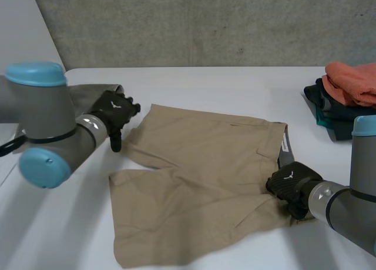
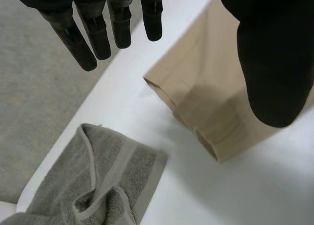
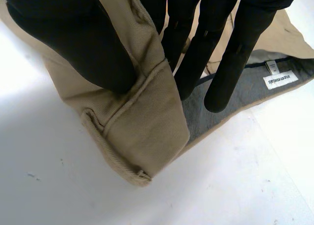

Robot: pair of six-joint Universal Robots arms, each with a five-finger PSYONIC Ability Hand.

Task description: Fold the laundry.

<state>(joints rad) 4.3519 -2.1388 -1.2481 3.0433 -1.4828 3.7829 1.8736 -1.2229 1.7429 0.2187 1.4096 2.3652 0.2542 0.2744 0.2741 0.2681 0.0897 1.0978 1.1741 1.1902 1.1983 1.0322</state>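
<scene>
Pinching waistband corner of shorts (image 1: 200, 182), right hand (image 1: 291, 185), left hand (image 1: 114, 114) relaxed above leg hem, white table (image 1: 223, 82) beyond

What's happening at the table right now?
The robot is working on a pair of tan shorts spread on the white table. Its right hand pinches a corner of the waistband between thumb and fingers. Its left hand is open and hovers by a leg hem without gripping it. A crumpled grey towel lies near that hand, and a pile of clothes sits on the table's right side. The shorts are not yet folded.
</scene>
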